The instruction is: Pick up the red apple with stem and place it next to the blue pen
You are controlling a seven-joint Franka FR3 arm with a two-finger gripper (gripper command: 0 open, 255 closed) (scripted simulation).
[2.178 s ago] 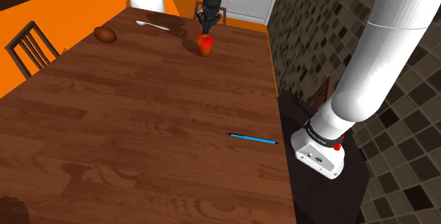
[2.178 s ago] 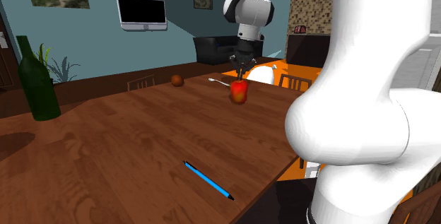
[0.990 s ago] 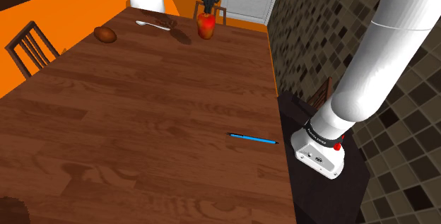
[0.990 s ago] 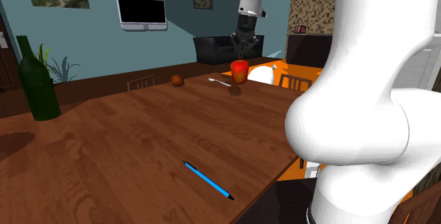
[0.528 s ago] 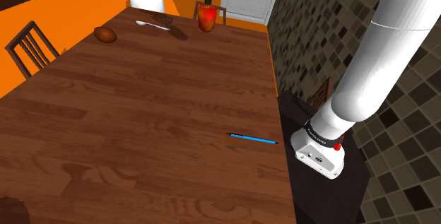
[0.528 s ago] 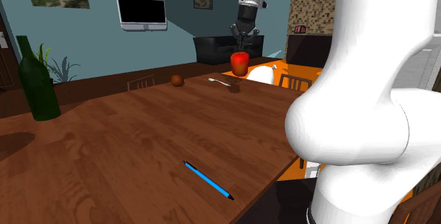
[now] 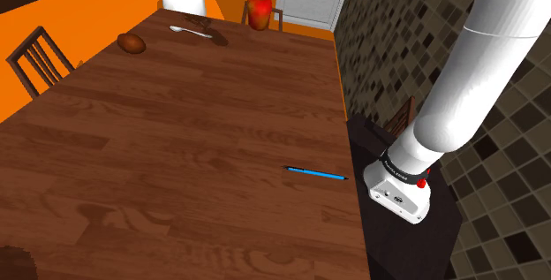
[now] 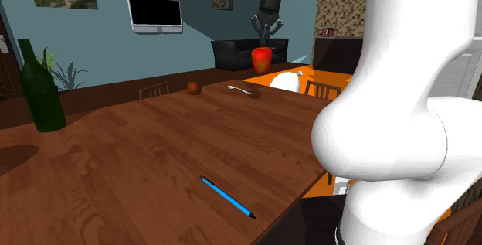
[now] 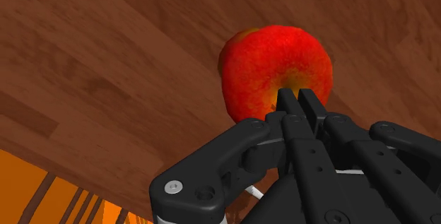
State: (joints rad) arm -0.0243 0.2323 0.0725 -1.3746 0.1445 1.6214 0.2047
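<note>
Wrist view: fingers (image 9: 287, 104) clamped on the red apple (image 9: 268, 60), held above the table (image 8: 116, 151) where a green bottle (image 8: 42, 89) stands.

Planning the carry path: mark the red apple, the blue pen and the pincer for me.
red apple (image 7: 258, 13), shoulder view, middle of its red skin.
blue pen (image 7: 315, 174), shoulder view, mid-barrel.
pincer (image 8: 264, 42), second exterior view, between the fingertips at the apple's top.

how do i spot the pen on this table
Start at the long wooden table. Near its edge, beside the robot's stand, lies the pen. It is a thin stick lying flat, the only bright blue thing on the wood.
</note>
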